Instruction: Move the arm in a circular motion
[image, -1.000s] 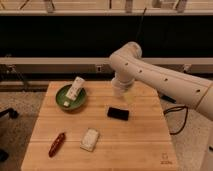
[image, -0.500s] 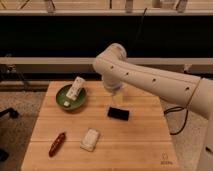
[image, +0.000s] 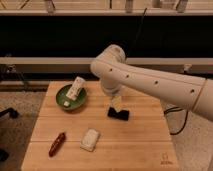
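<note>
My arm (image: 150, 82) reaches in from the right edge of the scene as one thick, glossy white tube dotted with small dark screw holes. It runs leftward above the far right part of the wooden counter (image: 145, 145) and ends in a bulbous joint above the counter's far middle. From that joint a short segment drops straight down to my gripper (image: 116, 104). So the arm sits above and to the right of the gripper, and the rounded joint is directly over it.

The gripper hangs over the centre of the counter, above a flat black rectangular object (image: 118, 114). I cannot tell whether they touch, or whether the gripper is spread or pressed together.

To the left of the gripper, toward the far left of the counter, is a green bowl (image: 64, 93). A white carton (image: 76, 87) leans tilted inside it. On the near side, a pale rectangular sponge-like block (image: 90, 139) lies left of centre. A dark red elongated item (image: 57, 144) lies diagonally further left, apart from the block. Both are well apart from the gripper.
</note>
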